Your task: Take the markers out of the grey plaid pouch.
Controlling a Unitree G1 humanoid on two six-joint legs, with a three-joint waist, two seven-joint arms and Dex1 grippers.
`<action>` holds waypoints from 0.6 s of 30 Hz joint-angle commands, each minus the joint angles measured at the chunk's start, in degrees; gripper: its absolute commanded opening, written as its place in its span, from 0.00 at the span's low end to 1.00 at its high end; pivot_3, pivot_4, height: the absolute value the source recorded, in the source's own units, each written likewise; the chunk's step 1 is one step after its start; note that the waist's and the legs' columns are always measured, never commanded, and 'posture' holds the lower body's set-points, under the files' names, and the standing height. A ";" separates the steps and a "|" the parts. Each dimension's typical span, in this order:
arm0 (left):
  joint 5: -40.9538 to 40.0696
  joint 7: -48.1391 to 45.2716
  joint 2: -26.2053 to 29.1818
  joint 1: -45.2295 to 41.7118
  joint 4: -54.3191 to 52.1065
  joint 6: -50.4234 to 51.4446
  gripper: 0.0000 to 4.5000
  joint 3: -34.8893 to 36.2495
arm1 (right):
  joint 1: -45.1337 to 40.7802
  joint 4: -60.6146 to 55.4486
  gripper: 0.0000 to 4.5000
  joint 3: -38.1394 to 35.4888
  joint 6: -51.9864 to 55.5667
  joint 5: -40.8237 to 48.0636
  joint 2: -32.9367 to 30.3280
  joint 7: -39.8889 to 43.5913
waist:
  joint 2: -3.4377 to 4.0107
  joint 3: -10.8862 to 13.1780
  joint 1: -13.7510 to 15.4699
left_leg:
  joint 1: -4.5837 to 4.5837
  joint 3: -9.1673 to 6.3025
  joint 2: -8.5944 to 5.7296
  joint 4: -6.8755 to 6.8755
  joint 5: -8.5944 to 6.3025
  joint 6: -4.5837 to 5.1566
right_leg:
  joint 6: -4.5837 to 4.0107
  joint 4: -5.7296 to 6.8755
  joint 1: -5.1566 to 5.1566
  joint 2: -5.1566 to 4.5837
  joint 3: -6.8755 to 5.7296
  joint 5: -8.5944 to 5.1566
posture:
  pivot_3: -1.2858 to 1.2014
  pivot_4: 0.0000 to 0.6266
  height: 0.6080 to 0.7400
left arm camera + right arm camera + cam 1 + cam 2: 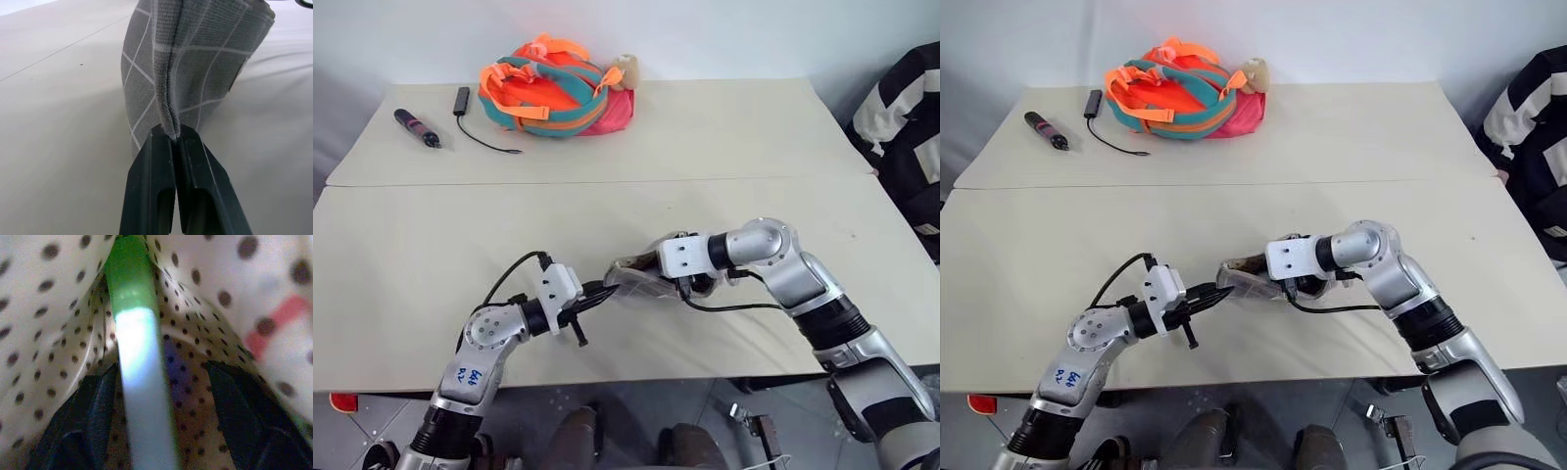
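The grey plaid pouch (628, 278) is held up just above the table (724, 196) near its front edge, between my two arms. My left gripper (175, 143) is shut on the seam at one end of the pouch (195, 63). My right gripper (156, 379) reaches into the other, open end, among the dotted tan lining. Its two black fingers (93, 401) stand apart on either side of a bright green marker (128, 274) and do not press on it. The black and red marker lies at the back left of the table.
An orange, teal and pink backpack (553, 98) lies at the back of the table. Left of it are the black and red marker and a small black device with a cable (475, 127). A striped black and white cloth (911, 127) is at the right edge.
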 commanded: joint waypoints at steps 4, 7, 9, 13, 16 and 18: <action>0.31 -0.46 0.26 0.28 -1.56 -0.67 0.00 -0.46 | -2.04 1.07 0.53 -0.72 -2.49 -1.36 -2.33 -0.01 | 0.00 0.00 -0.08 | 0.00 0.01 0.00 0.00 0.00 0.00 | 0.00 0.01 0.00 0.00 0.00 0.00 | 0.52 0.24 1.00; 0.36 -0.43 0.29 0.23 -1.52 -0.67 0.00 -0.46 | -2.53 0.36 0.31 -0.85 -2.50 -0.80 -2.93 0.81 | 0.00 0.00 -0.07 | 0.00 0.00 0.00 0.00 0.00 0.00 | 0.00 0.01 0.00 0.00 0.00 0.00 | 0.52 0.24 1.00; 0.27 -0.31 0.27 0.27 -1.46 -0.67 0.00 -0.39 | -2.56 0.41 0.31 -0.84 -2.72 -0.61 -2.98 0.89 | 0.00 0.00 -0.08 | 0.00 0.00 0.00 0.00 0.00 0.00 | 0.00 0.01 0.00 0.00 0.00 0.00 | 0.52 0.24 1.00; 0.32 -0.25 0.38 0.46 -1.61 -0.73 0.00 -0.44 | -1.03 0.40 0.31 -0.22 -2.11 -0.26 -3.63 2.55 | 0.00 0.00 -0.06 | 0.00 0.00 0.00 0.00 0.00 0.00 | 0.00 0.00 0.00 0.00 -0.01 0.00 | 0.52 0.24 1.00; 0.13 -0.16 0.27 0.51 -1.63 -0.63 0.00 -0.35 | -0.64 1.34 0.31 0.38 -2.86 -1.10 -3.09 1.88 | 0.00 0.00 -0.06 | 0.00 0.00 0.00 0.00 0.00 0.00 | 0.00 0.00 0.01 0.00 -0.01 0.00 | 0.52 0.24 1.00; -0.15 0.02 0.07 0.55 -1.83 -0.37 0.00 -0.26 | -0.18 2.94 0.31 1.34 -3.40 -1.87 -1.81 0.90 | 0.00 0.00 -0.08 | 0.01 0.01 0.01 0.00 0.00 0.00 | 0.00 0.00 0.01 0.00 -0.01 0.00 | 0.52 0.24 1.00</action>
